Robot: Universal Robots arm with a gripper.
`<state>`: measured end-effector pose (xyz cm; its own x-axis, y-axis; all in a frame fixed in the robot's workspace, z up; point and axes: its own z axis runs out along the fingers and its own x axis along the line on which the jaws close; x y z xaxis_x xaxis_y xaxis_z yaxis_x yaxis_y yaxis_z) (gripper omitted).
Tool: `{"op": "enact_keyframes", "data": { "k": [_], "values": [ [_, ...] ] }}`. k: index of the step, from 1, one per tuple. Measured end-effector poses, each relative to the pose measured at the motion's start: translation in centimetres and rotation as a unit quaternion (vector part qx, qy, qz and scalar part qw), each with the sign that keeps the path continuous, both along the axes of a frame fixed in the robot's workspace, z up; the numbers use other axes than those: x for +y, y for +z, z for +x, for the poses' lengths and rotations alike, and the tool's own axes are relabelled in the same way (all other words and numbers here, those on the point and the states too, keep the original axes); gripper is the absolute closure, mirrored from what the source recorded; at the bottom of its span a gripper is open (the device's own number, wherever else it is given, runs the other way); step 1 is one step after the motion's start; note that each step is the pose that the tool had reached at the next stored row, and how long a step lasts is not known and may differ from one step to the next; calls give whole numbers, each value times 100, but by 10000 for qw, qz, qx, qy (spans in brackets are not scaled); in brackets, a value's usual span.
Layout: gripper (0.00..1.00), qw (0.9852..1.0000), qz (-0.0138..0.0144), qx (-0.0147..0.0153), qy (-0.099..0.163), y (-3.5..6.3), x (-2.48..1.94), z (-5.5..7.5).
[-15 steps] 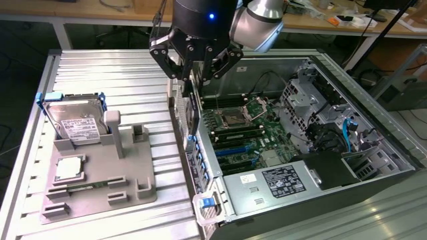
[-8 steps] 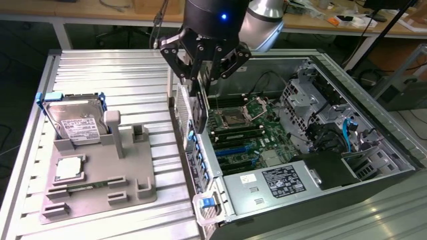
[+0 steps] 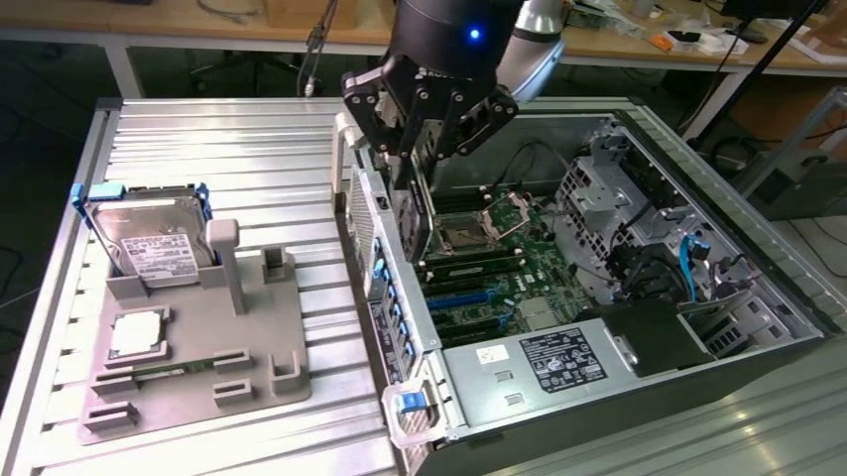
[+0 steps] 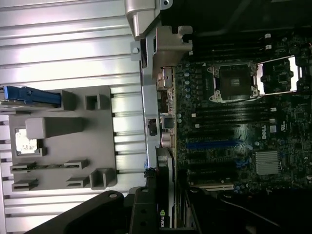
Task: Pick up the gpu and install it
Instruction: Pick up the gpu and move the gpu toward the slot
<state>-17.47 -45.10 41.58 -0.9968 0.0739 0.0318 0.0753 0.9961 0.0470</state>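
Note:
The gpu [image 3: 415, 213] hangs edge-on as a thin black card under my gripper [image 3: 421, 139], whose black fingers are shut on its upper edge. It is inside the open computer case [image 3: 741, 297], close to the case's rear wall at the exterior view's left, above the motherboard [image 3: 510, 273]. In the wrist view the gpu [image 4: 165, 165] with a green logo runs out from between my fingers [image 4: 141, 209] toward the board's blue expansion slots [image 4: 214, 145]. Whether its lower edge touches the board is hidden.
A grey holder tray [image 3: 198, 377] lies on the ribbed metal table at the exterior view's left, carrying a hard drive [image 3: 153, 238] in a blue frame and a square CPU chip [image 3: 137, 335]. An open CPU socket [image 3: 470, 233], drive cages [image 3: 596, 188] and the power supply [image 3: 556, 362] crowd the case.

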Motion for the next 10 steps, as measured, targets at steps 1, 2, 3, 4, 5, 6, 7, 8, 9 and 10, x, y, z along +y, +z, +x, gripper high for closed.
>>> {"op": "enact_keyframes", "data": {
  "k": [1, 2, 3, 4, 5, 6, 7, 8, 9, 10],
  "values": [
    [73, 10000, -23, -2, 14, -3, 0, 59],
    [73, 10000, -86, -14, 21, -3, 0, 74],
    [73, 9998, -195, -28, 22, -3, 0, 76],
    [73, 9999, -142, -32, 21, -3, -1, 134],
    [73, 10000, 53, -35, 20, -3, 1, 198],
    [73, 10000, 33, -36, 20, -4, 0, 232],
    [73, 10000, 32, -35, 21, -3, 0, 233],
    [73, 10000, 32, -36, 21, -3, 0, 233],
    [73, 10000, 32, -38, 23, -3, 0, 233],
    [73, 10000, 32, -45, 24, -3, 2, 233]
  ]
}}
